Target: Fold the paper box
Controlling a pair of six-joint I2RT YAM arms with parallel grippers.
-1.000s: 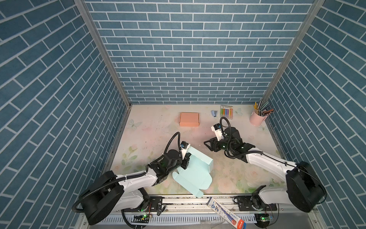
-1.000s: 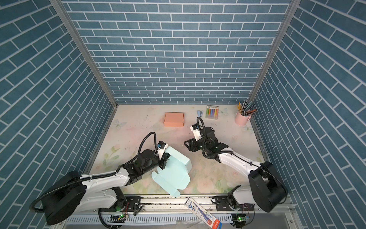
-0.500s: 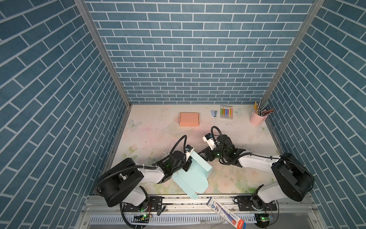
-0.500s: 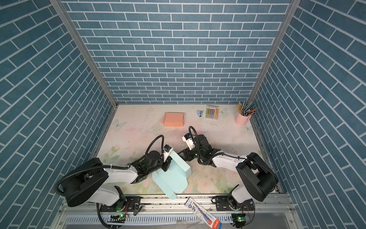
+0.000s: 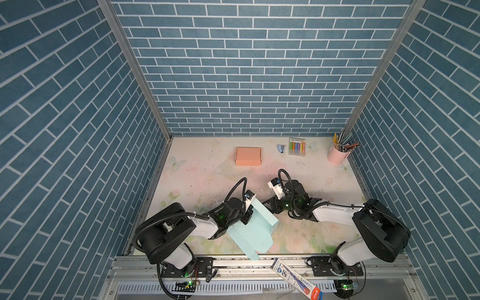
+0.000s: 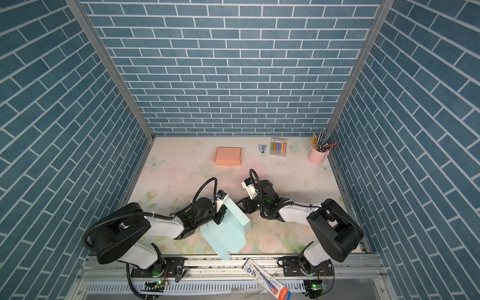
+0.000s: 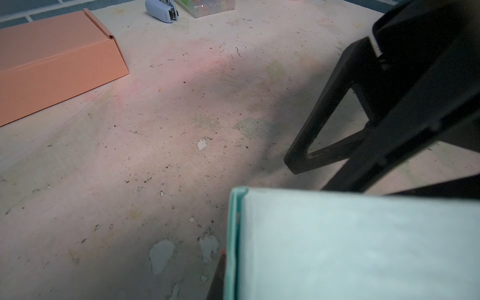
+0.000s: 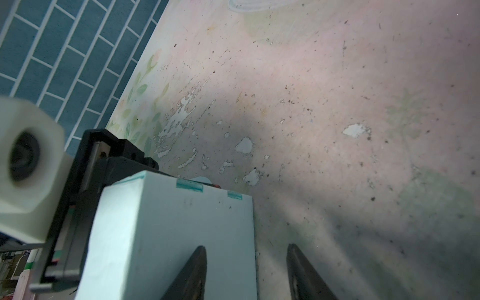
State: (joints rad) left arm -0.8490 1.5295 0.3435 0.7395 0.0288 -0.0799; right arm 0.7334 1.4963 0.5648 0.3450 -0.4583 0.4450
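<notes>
The light teal paper box (image 5: 255, 231) (image 6: 228, 231) lies half folded near the table's front edge, with one wall standing and a flap reaching over the front rail. My left gripper (image 5: 246, 219) (image 6: 218, 219) is shut on the standing wall's left end. In the left wrist view that wall (image 7: 337, 246) fills the lower right. My right gripper (image 5: 268, 205) (image 6: 240, 204) is open beside the wall's outer face, near the same end. In the right wrist view its gripper (image 8: 246, 262) straddles the box's (image 8: 168, 233) edge, one finger (image 8: 197, 272) over the face and the other over the table.
A closed orange box (image 5: 248, 156) sits at the back centre. A small stapler (image 5: 281, 148), a marker pack (image 5: 297, 147) and a pink cup of pencils (image 5: 337, 155) stand along the back right. A tube (image 5: 296, 279) lies on the front rail.
The left arm has lowered its gripper. The right gripper has come forward and down to the box's wall, and its jaws have narrowed.
</notes>
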